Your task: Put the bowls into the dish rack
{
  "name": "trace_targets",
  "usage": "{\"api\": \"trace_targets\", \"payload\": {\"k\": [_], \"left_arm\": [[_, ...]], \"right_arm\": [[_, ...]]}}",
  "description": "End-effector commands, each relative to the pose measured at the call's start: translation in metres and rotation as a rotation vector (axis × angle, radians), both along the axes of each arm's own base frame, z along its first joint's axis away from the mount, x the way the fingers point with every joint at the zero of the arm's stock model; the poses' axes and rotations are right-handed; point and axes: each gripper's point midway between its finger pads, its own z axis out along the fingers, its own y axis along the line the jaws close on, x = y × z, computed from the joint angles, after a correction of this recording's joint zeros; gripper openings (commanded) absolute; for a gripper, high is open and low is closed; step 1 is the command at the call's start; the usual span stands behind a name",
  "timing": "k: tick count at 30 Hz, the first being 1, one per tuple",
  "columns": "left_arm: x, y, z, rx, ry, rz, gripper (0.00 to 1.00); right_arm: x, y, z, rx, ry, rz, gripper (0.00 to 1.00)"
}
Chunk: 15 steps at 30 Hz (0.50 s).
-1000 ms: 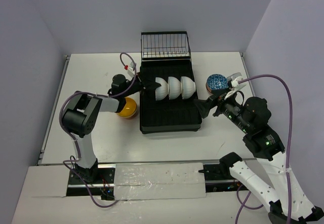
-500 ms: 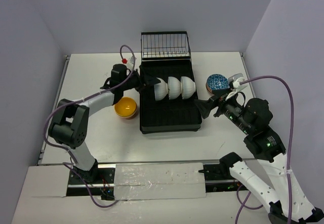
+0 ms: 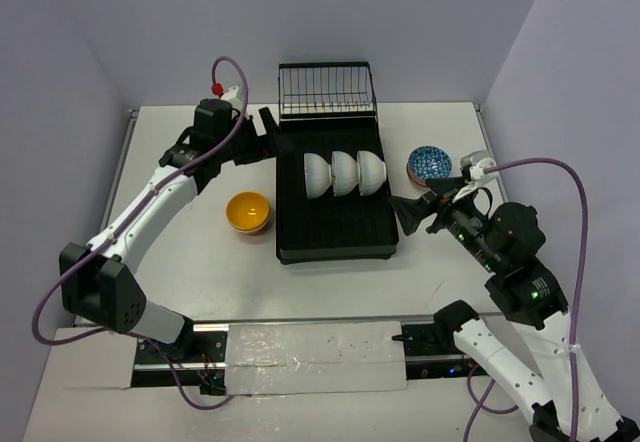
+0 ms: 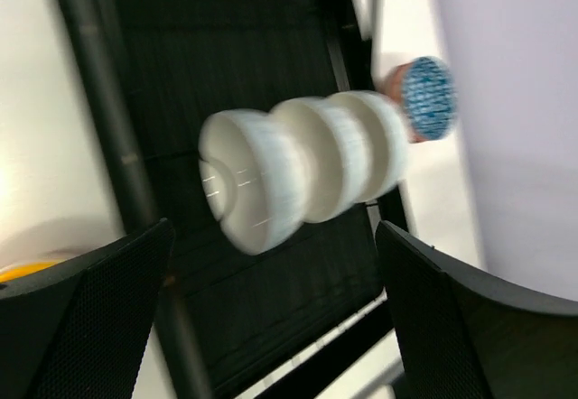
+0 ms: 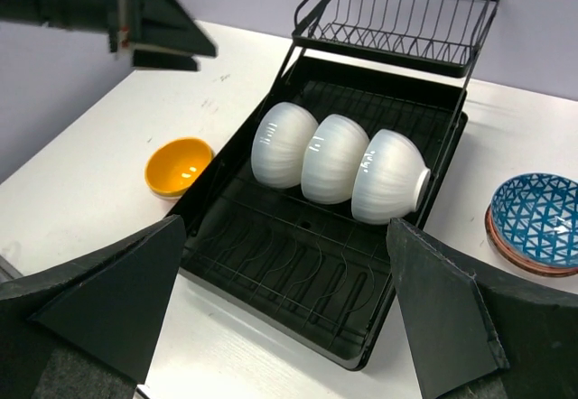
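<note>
Three white bowls [image 3: 345,174] lie on their sides in a row in the black dish rack [image 3: 335,237]. They show blurred in the left wrist view [image 4: 298,169] and sharp in the right wrist view [image 5: 339,160]. A yellow bowl [image 3: 248,211] sits upright on the table left of the rack. To the rack's right stands a blue patterned bowl [image 3: 430,162]. My left gripper [image 3: 273,134] hangs open and empty over the rack's far left corner, apart from the bowls. By the rack's right edge my right gripper [image 3: 412,208] is open and holds nothing.
The raised wire basket [image 3: 326,90] stands at the rack's far end. Bare slats fill the near half of the rack [image 5: 298,273]. Purple walls close in the white table [image 3: 190,282] at the back and both sides.
My left gripper opened, let go of the leftmost white bowl, and drew back up and away to the rack's far left corner. The right arm has hardly moved.
</note>
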Motion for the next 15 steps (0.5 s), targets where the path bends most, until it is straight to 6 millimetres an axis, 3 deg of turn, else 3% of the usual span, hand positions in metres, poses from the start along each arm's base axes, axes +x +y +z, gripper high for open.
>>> {"api": "trace_targets", "payload": {"k": [1, 7, 15], "left_arm": [[-0.019, 0.045, -0.012, 0.25, 0.012, 0.067, 0.98], [-0.044, 0.087, -0.032, 0.4, 0.035, 0.158, 0.97], [-0.066, 0.108, -0.056, 0.462, 0.083, 0.195, 0.96]], "right_arm": [[0.004, -0.004, 0.008, 0.056, -0.028, -0.043, 1.0], [0.024, -0.024, -0.013, 0.128, 0.076, -0.235, 1.0], [0.049, -0.046, -0.046, 0.085, 0.249, -0.454, 1.0]]}}
